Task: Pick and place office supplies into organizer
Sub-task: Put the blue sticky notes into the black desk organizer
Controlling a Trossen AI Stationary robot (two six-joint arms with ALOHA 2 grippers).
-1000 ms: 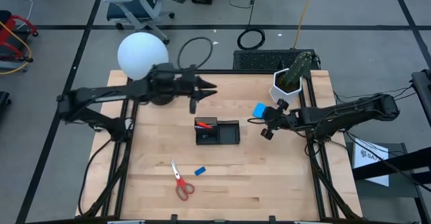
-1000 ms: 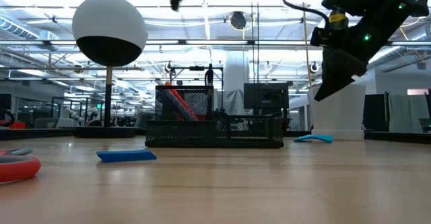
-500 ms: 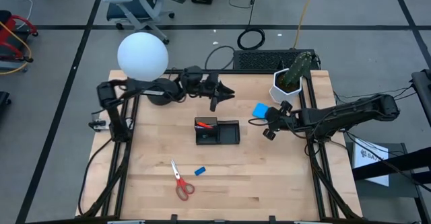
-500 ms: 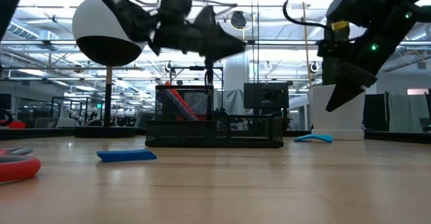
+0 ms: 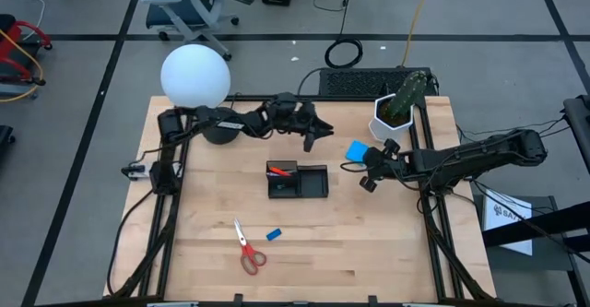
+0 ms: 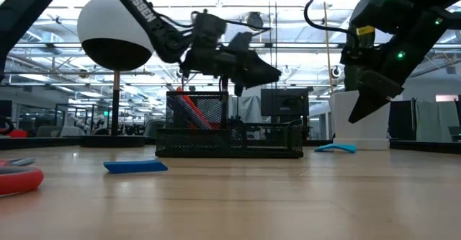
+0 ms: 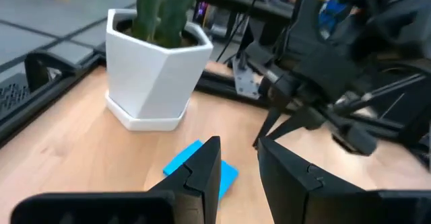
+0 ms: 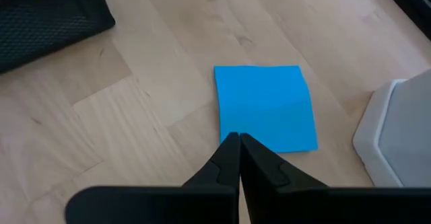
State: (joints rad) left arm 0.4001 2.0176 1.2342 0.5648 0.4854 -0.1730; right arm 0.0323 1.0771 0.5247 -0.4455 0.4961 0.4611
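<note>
— Note pad (image 8: 266,107) lies flat on the desk (image 5: 369,242) beside the cactus pot (image 5: 392,118), outside the organizer (image 5: 298,181).

— Light, thin, probably slippery; catch an edge. Right tool (image 5: 367,171) is pressed together above it, left tool (image 7: 236,170) slightly spread.

My wooden table (image 5: 387,252) is carrying everything. The black organizer (image 5: 298,181) is sitting near its middle. Toward the near edge from the organizer, the red-handled scissors (image 5: 247,249) are lying flat, with the small blue eraser block (image 5: 273,235) just beside them. To the organizer's right, the blue square note pad (image 5: 356,150) is resting flat, near the white potted cactus (image 5: 396,112). Behind the organizer to its left, the lamp base (image 5: 215,132) is standing under the white globe lamp (image 5: 194,76).
</note>
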